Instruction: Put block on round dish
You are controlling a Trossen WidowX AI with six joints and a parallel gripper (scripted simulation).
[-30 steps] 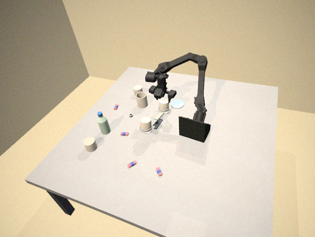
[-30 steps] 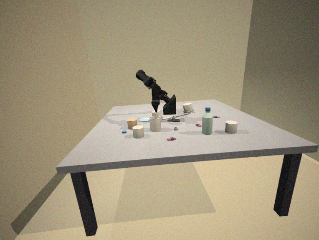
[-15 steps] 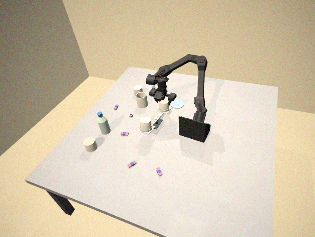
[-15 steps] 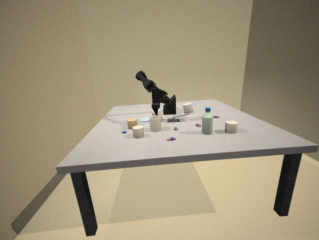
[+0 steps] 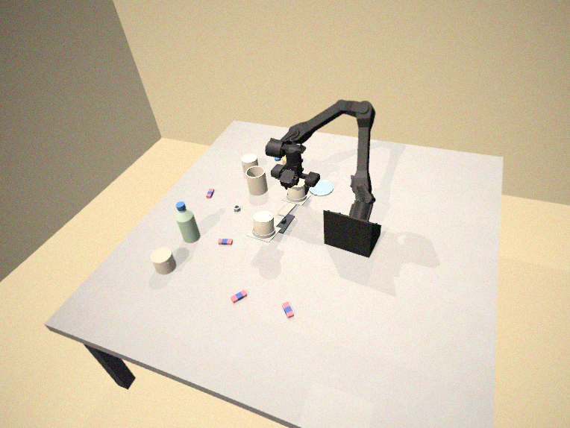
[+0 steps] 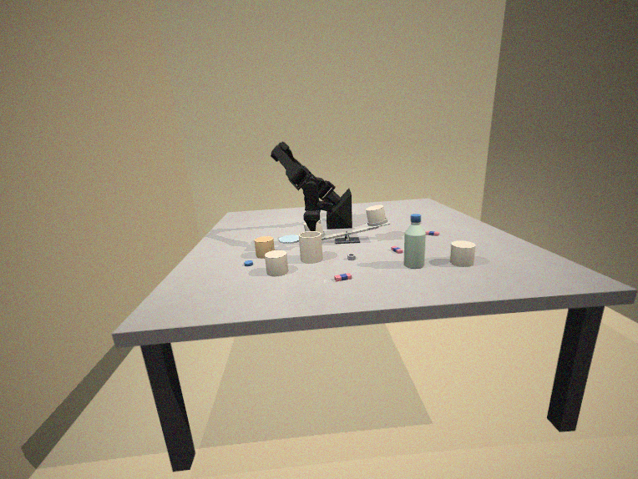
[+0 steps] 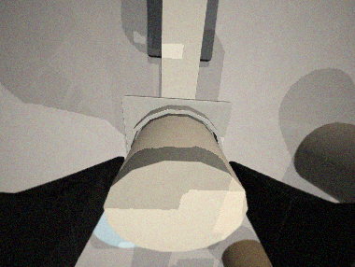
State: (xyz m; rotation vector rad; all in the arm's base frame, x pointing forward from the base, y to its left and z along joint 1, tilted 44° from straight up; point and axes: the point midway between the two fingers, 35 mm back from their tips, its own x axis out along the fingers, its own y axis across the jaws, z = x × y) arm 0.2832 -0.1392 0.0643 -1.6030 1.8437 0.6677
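Note:
The balance [image 5: 286, 210] [image 6: 356, 231] [image 7: 181, 79] is tilted, its end near the dish low and its other end raised. A beige cup [image 5: 296, 192] [image 7: 175, 205] stands on the low end. The identical cup [image 5: 263, 224] [image 6: 376, 214] stands on the raised end. My gripper [image 5: 296, 187] [image 6: 311, 228] [image 7: 177, 164] is open around the low cup, pointing down, one finger on each side; whether the fingers touch it is unclear. The round light-blue dish [image 5: 321, 187] [image 6: 289, 239] [image 7: 109, 233] lies just beyond that cup with nothing seen on it. No block is visible on the balance or the dish.
A taller hollow cup [image 5: 257, 181] [image 6: 311, 248] and an orange cylinder [image 6: 264, 247] [image 7: 246, 256] stand near the low end. Two beige cylinders [image 6: 276, 263] [image 6: 463, 254], a green bottle [image 5: 187, 225] [image 6: 414, 247], a small nut [image 5: 236, 208] and several red-blue pieces [image 5: 225, 241] are farther out.

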